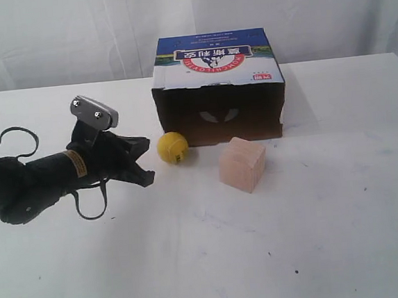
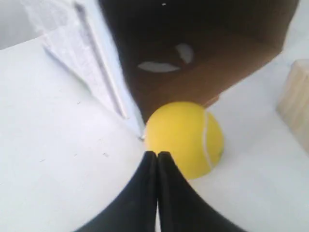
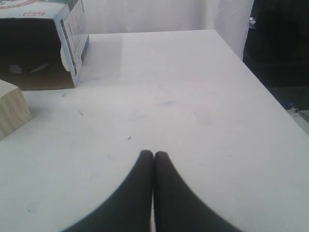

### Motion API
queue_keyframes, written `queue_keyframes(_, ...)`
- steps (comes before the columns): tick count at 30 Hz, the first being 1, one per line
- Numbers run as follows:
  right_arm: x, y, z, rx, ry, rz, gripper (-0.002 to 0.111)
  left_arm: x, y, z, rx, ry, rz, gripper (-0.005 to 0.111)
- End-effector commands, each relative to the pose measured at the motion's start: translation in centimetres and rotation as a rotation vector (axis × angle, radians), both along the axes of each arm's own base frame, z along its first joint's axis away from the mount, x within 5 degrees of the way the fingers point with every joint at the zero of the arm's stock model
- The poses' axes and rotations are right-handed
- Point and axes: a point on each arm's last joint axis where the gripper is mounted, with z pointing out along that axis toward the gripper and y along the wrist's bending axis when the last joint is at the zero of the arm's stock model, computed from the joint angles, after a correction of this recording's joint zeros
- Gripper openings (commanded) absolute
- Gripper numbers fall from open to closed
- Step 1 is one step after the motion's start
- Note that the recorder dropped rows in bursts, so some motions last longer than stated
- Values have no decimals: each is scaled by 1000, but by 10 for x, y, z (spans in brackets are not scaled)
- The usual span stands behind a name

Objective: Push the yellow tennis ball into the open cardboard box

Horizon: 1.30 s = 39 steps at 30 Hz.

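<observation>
Bright soft light; blurry ball (image 2: 188, 135) close-up.

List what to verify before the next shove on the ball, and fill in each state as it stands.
1. Left jaws shut for pushing: ok.
2. Left jaws behind ball, with the mouth of the box beyond it: ok.
3. Left jaws touching ball: no.
4. Ball clear of the box wall edge beside it: cannot tell, it sits very close.
5. Cube off the path, apart from ball: ok.
6. Right jaws shut, over bare table away from ball: ok.
</observation>
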Motion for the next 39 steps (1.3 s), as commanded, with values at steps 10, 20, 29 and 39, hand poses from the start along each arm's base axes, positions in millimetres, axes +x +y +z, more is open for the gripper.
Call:
queue_keyframes(10,0,0,0,7,-10,-9,0,-1,-7,-29,50,47,-105,0)
queue_keyframes(20,0,0,0,7,-10,-9,0,25,-22,-30,43,0,-163,0)
queue_keyframes(29,0,0,0,7,-10,-9,0,36,-29,-19,9,-24,-177,0)
queue_keyframes(39,0,0,0,7,-10,-9,0,52,-39,-36,-18,2,-188,0)
